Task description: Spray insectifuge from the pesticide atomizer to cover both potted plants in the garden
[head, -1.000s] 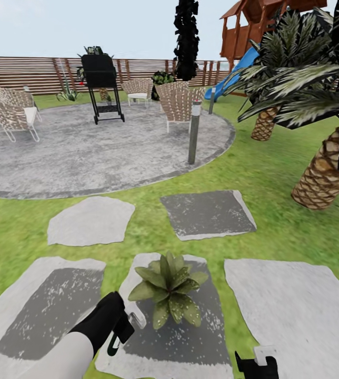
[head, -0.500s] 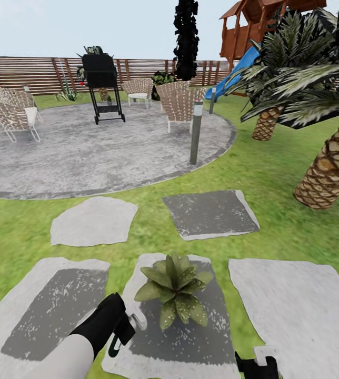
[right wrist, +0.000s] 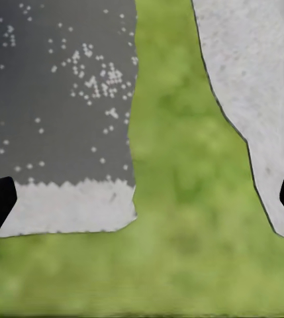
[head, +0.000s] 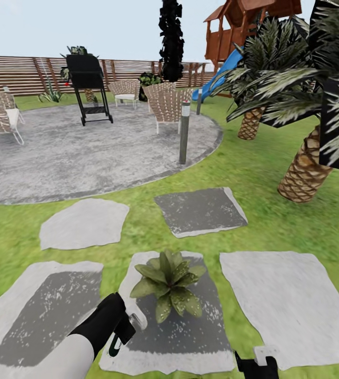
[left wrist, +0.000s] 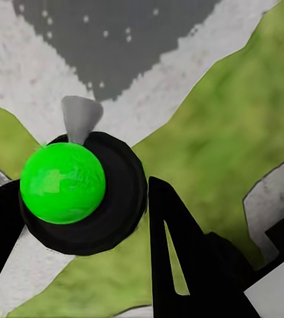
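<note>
A potted plant (head: 168, 284), a low speckled rosette, sits on a grey stepping stone (head: 190, 337) just ahead of me in the garden. Beside its near left leaves my left gripper (head: 121, 329) is shut on the pesticide atomizer (head: 136, 320), whose white head points toward the plant and whose dark green loop hangs below. In the left wrist view the atomizer (left wrist: 62, 182) appears as a green ball in a black ring with a grey nozzle, held between black fingers (left wrist: 181, 265). My right gripper (head: 256, 363) hangs low at the lower right, open over grass and stone (right wrist: 142, 205).
More stepping stones (head: 82, 223) lie around on the lawn. Two scaly palms (head: 301, 173) stand at the right. A short post (head: 184, 131) marks the edge of the round patio (head: 85, 152), which holds a black grill (head: 88, 87) and wicker chairs (head: 167, 102). A slatted fence (head: 22, 73) runs behind.
The whole picture has shifted left, so the camera has turned slightly right. Both arms keep their places in the view, and the atomizer stays in the left gripper.
</note>
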